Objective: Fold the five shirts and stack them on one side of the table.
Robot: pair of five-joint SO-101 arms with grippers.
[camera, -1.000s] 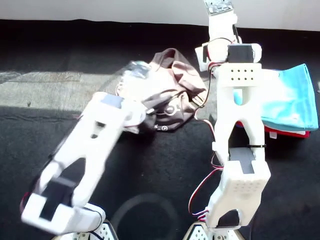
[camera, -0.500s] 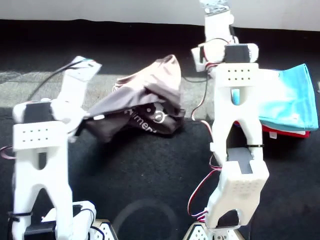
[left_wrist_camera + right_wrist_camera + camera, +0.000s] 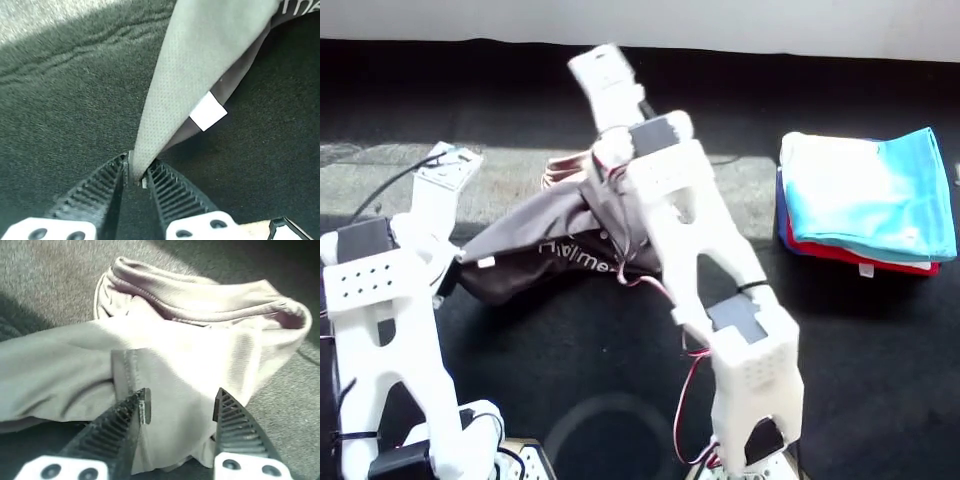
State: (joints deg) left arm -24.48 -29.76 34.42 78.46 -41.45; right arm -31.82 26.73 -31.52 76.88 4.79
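Note:
A crumpled grey-brown shirt (image 3: 560,245) lies on the dark table left of centre. My left gripper (image 3: 136,176) is shut on one corner of the shirt (image 3: 200,65), which stretches away from it with a white tag. In the high view the left arm (image 3: 390,290) stands at the shirt's left end. My right gripper (image 3: 177,402) hangs open just above the shirt's (image 3: 190,355) pale collar end, and its arm (image 3: 670,200) crosses over the cloth. A stack of folded shirts (image 3: 865,205), light blue on top with red and dark blue below, sits at the right.
The table (image 3: 880,370) is covered in dark cloth, with a sunlit strip (image 3: 510,170) across the back. A white wall edge runs along the far side. Red and white cables (image 3: 685,385) hang by the right arm's base.
The right arm has swung left from beside the folded stack to over the grey-brown shirt. The left arm has pulled the shirt's corner leftward, stretching the cloth out.

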